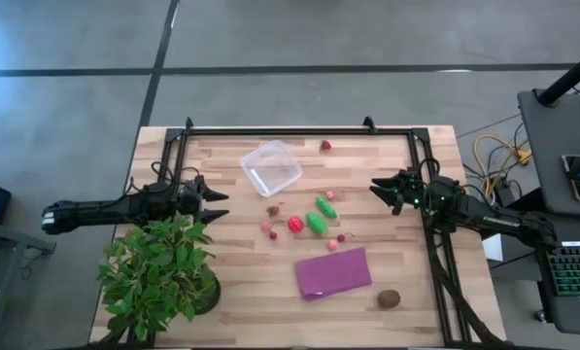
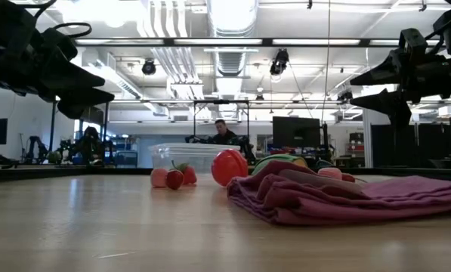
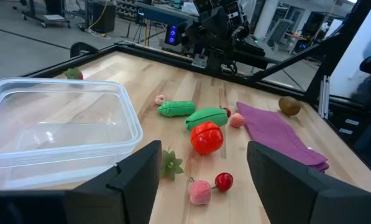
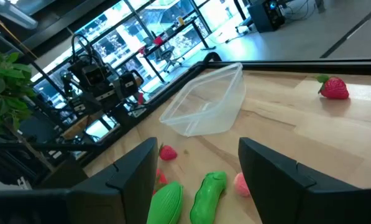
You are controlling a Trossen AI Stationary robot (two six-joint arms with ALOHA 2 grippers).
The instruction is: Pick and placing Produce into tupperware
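Pale butcher-block tabletop (image 1: 221,282) held everything: the clear square plastic tupperware (image 1: 270,167) sat empty, with the small toy produce (image 1: 309,219) scattered loose nearby. Nothing was packed yet. Left gripper (image 1: 215,202) and right gripper (image 1: 379,189) hovered at opposite edges, fingers spread, holding nothing.

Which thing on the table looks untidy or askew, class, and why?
The purple cloth lies rumpled and skewed to the table edges, its folds bunched in the low view. A strawberry sits alone by the far rail, apart from the other produce.
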